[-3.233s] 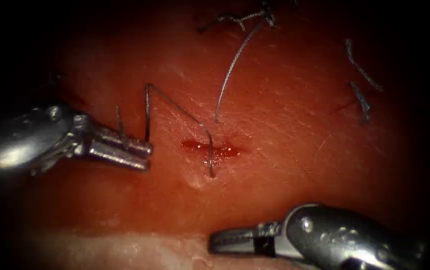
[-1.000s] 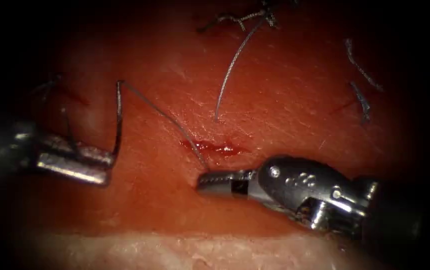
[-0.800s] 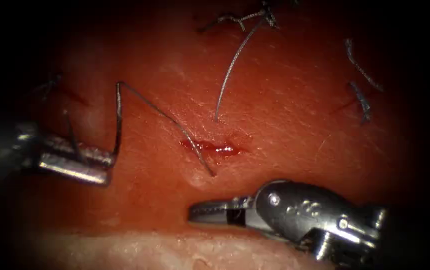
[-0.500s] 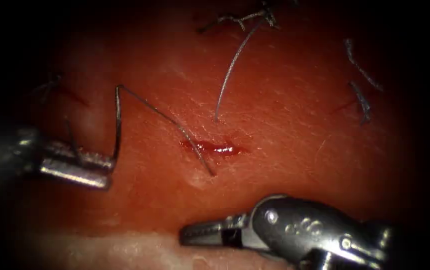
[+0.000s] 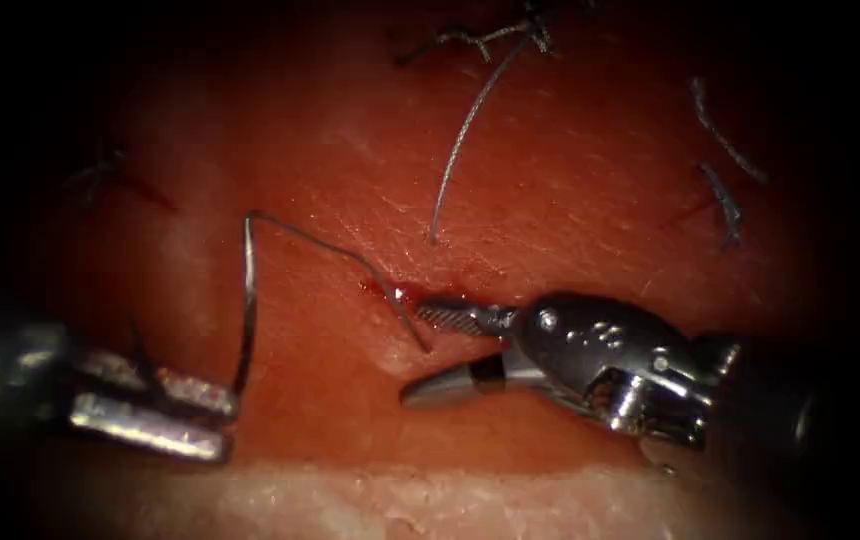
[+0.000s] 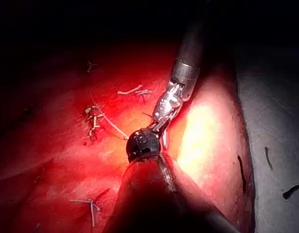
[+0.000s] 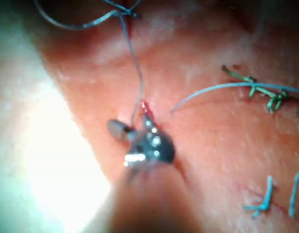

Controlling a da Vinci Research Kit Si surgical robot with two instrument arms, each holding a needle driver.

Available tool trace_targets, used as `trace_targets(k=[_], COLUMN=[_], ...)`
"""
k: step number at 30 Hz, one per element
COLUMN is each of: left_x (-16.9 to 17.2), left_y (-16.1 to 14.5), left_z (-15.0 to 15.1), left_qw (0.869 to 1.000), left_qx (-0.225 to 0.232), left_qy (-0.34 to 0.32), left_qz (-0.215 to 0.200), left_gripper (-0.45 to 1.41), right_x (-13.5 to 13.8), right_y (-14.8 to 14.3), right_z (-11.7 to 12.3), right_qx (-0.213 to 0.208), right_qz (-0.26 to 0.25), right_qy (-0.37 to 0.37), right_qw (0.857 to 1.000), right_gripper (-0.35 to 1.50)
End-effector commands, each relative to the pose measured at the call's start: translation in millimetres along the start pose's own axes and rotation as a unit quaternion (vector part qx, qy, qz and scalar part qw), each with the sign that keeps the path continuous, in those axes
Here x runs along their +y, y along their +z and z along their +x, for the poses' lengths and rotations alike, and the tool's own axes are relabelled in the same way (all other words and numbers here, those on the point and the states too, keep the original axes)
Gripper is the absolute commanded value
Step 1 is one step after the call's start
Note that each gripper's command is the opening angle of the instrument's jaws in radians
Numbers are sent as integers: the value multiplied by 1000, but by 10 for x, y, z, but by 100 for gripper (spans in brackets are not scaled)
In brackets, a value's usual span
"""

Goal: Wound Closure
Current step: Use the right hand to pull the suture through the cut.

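Note:
The cut point(image 5: 440, 296) lies across the tissue with red fluid in it. Dark thread point(image 5: 248, 300) climbs from my left tool point(image 5: 212, 420), bends, and slants down past the cut's left end to a point just below it point(image 5: 424, 347). The left tool's jaws are shut on that thread near the tissue's front edge. A short dark strand point(image 5: 136, 345) stands behind them; I cannot tell whether it is needle or thread. My right tool point(image 5: 412, 352) is open, holding nothing: one jaw rests on the cut, the other lies below, with the thread's lower end between them. In the right wrist view, the thread point(image 7: 136, 73) runs down to the open right tool point(image 7: 131, 120).
A knotted stitch point(image 5: 490, 35) with a long loose tail point(image 5: 458, 145) sits at the far side. Cut ends of thread point(image 5: 722, 135) point(image 5: 725, 208) lie at the right. The tissue's pale front edge point(image 5: 400, 500) runs below both tools. An older stitch point(image 7: 268, 94) lies beyond the left tool.
The right tool came back up from the front edge to the cut and opened its jaws around the thread's lower end. The left tool sank toward the front edge, lowering the thread's bend.

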Motion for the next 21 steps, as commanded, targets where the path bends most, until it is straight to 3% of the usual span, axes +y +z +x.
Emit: trace_targets(k=[1,3,6,15,21], left_x=[-5,-5,-4,-2,-1], left_y=[6,6,6,6,6], left_z=[-1,-1,-1,0,0], left_qw=[1000,1000,1000,1000,1000], left_qx=[0,0,0,0,0], left_qy=[2,2,4,5,5], left_qz=[0,0,0,0,0], left_gripper=[-45,-45,-45,-45,-45], right_x=[0,-1,2,10,3], right_y=[16,21,20,16,11], right_z=[-3,-4,-3,-2,1], right_qx=[-1,-1,1,9,-19], right_qz=[5,14,21,30,30], right_qy=[-6,-7,-6,7,2], right_qw=[1000,1000,1000,999,999], right_gripper=[128,98,-35,-35,-35])
